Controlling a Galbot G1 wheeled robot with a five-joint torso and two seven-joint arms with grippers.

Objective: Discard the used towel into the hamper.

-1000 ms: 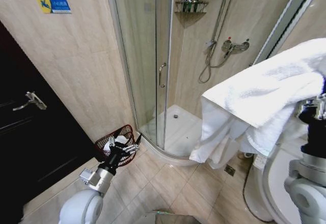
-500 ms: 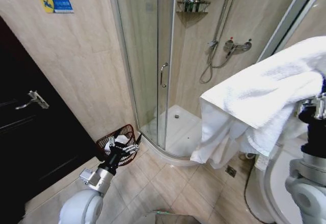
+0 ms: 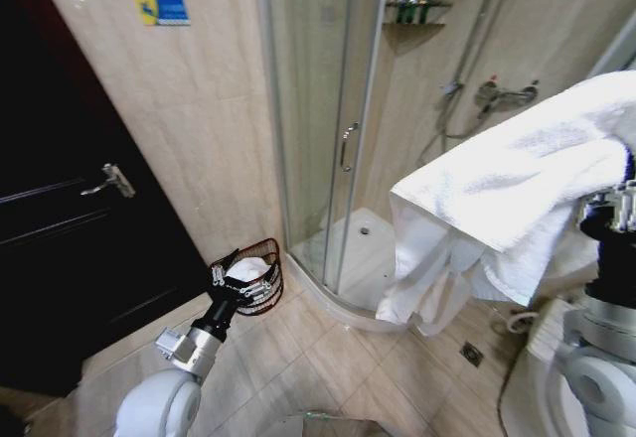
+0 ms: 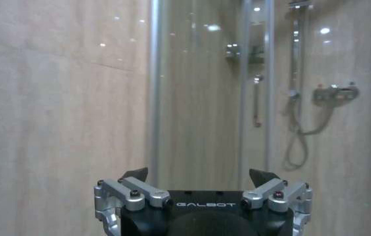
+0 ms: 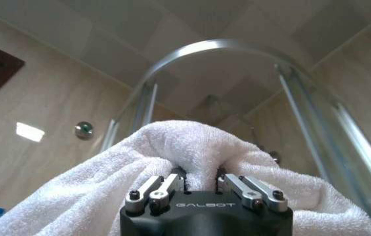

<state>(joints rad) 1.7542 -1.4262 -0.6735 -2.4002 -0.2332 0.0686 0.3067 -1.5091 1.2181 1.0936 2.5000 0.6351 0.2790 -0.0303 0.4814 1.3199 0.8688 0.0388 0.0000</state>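
Nearest the camera, the right gripper (image 5: pixel 202 183) is pinching a fold of the white towel (image 3: pixel 517 189), its fingers closed into the cloth, holding it raised at the robot's right. The towel is hanging in soft, limp folds; it looks light and bulky, likely to drape and swing, so a bunched fold is the sensible place to grip. Lower on the left, the left gripper (image 4: pixel 202 179) is waiting with its fingers spread apart and empty. Farther off, the hamper (image 3: pixel 256 280) is sitting on the tiled floor, tucked between the wall and the shower enclosure (image 3: pixel 328 129), beside the dark door (image 3: pixel 70 218). Open floor is lying in front of it.
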